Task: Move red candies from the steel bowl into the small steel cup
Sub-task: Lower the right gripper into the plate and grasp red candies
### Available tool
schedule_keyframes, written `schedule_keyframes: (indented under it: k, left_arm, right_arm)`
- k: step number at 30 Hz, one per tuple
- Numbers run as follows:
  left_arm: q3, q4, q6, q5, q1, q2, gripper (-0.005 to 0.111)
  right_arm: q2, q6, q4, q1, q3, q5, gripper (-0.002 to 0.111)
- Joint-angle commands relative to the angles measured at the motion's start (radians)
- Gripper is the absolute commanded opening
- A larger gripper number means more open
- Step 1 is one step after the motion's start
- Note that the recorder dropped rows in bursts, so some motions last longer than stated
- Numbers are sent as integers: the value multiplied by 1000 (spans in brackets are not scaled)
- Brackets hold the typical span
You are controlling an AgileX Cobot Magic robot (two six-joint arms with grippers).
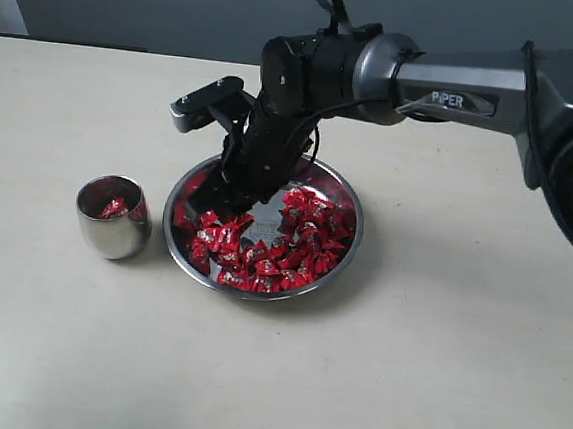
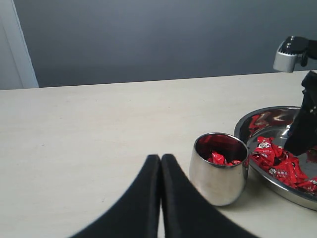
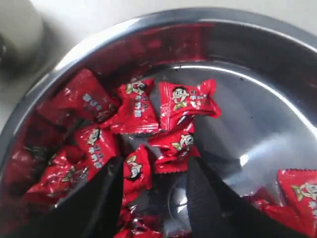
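Grey wall backs a pale beige desk (image 1: pixel 434 368) in the exterior view, where the steel bowl (image 1: pixel 356 243) sits near the middle and the small steel cup (image 1: pixel 112 231) stands upright just beside it, at the bowl's 9 o'clock, with a narrow strip of desk between them. Red candies (image 1: pixel 299 246) fill much of the bowl, heaped from about 7 o'clock round to 2 o'clock, and red wrapping shows inside the cup too. The right arm (image 1: pixel 458 94) reaches in from 3 o'clock and bends down so that the right tool (image 1: pixel 207 206) dips into the bowl at its 9 o'clock side, tips among the candies; from here its spread is hard to judge. In the left wrist view the left tool (image 2: pixel 160 166) is held high over bare desk, its two dark fingers pressed together with nothing between them. The cup stands near their tips, a few red candies lying in its bottom, and the bowl's rim and part of its candy heap lie just past the cup, with the right tool's dark body standing in the bowl. In the right wrist view the right tool's fingers (image 3: pixel 99 203) stand apart, low in the bowl, straddling a candy that lies on the heap without being pinched; more candies crowd around one finger, while mirror-bright bare steel shows beside the other.
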Motion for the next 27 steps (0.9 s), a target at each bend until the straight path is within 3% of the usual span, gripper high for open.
schedule_keyframes:
  k: [1, 7, 13, 27]
  left_arm:
    - [2, 1, -2, 0, -2, -5, 0]
    - [2, 1, -2, 0, -2, -5, 0]
    - [2, 1, -2, 0, -2, -5, 0]
    - [2, 1, -2, 0, -2, -5, 0]
  right_arm:
    - [45, 0, -23, -5, 1, -5, 41]
    - [61, 4, -26, -5, 1, -34, 38]
    - [61, 5, -22, -5, 1, -40, -1]
    - [-37, 33, -22, -5, 1, -33, 0]
